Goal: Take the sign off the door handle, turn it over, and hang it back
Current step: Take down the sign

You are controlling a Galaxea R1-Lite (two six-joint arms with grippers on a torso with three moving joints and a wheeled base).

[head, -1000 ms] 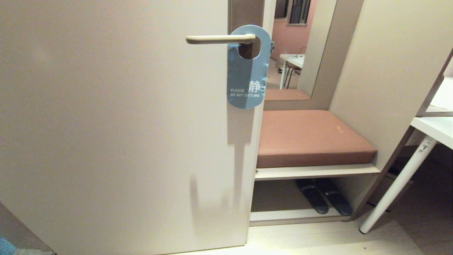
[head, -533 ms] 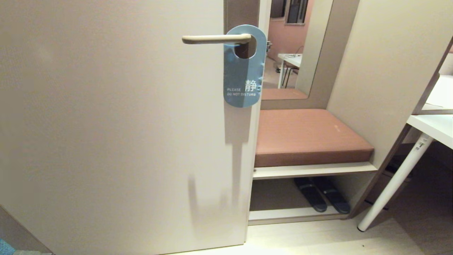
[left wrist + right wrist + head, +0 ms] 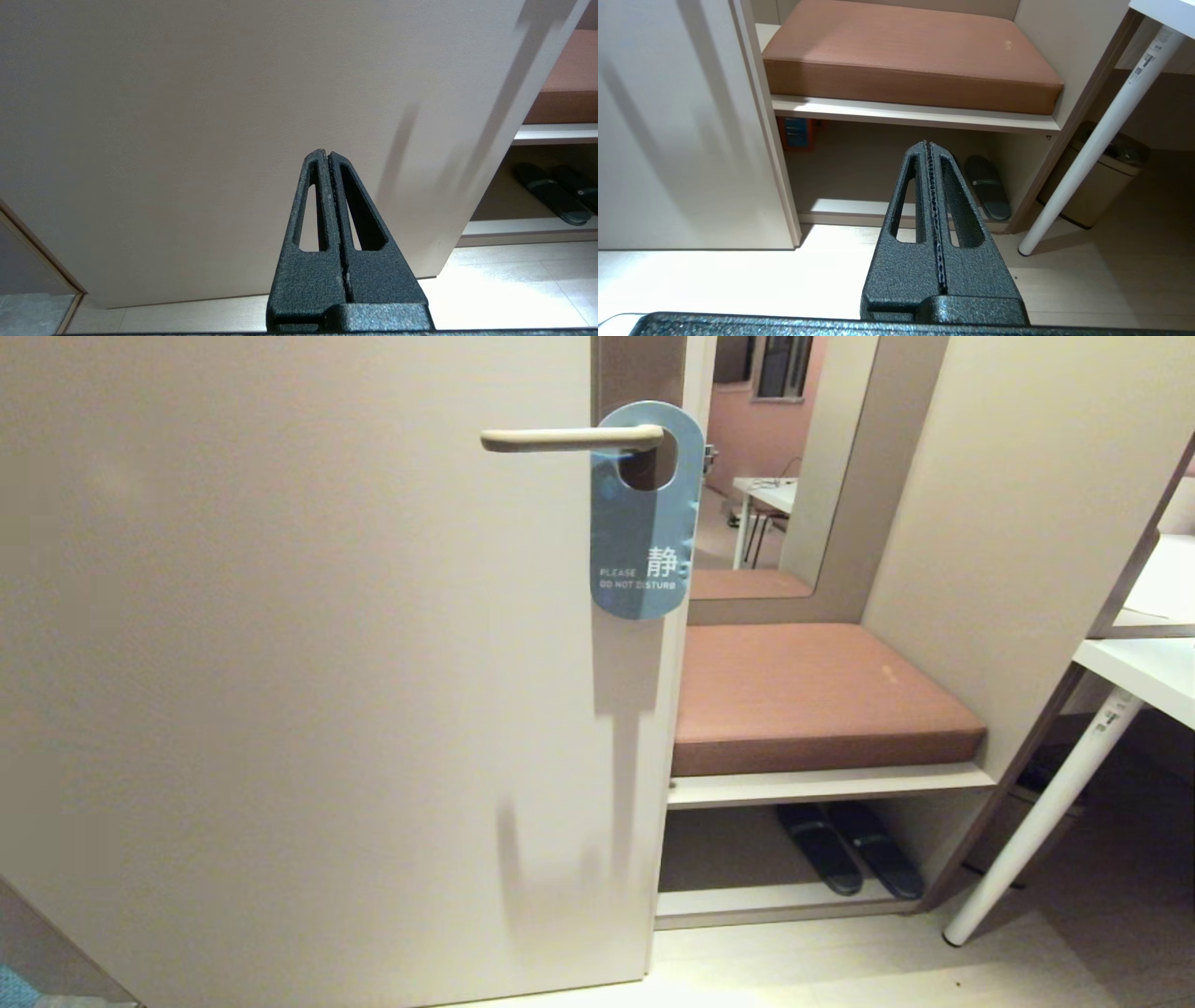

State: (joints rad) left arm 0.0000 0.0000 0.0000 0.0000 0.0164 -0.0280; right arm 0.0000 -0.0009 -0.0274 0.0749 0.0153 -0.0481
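The sign [image 3: 645, 537] hangs by its round hole on the door handle [image 3: 560, 439], blue "PLEASE DO NOT DISTURB" side facing me, near the right edge of the cream door [image 3: 299, 691]. The handle is a slim cream lever pointing left from a brownish backplate [image 3: 640, 369]. Neither arm shows in the head view. My left gripper [image 3: 327, 154] is shut and empty, low down, facing the bare lower door. My right gripper [image 3: 928, 144] is shut and empty too, low, facing the shelf under the bench.
Right of the door stands a bench with a brown cushion [image 3: 817, 695]. Dark slippers [image 3: 845, 849] lie on the shelf below it. A white desk [image 3: 1144, 677] with a slanted white leg [image 3: 1041, 826] stands at far right, a bin [image 3: 1099, 186] behind it. A mirror [image 3: 775, 467] is above the bench.
The whole head view shifted slightly left between the earliest frame and half a second ago, so the camera moved; since then it is still. The sign hangs as before.
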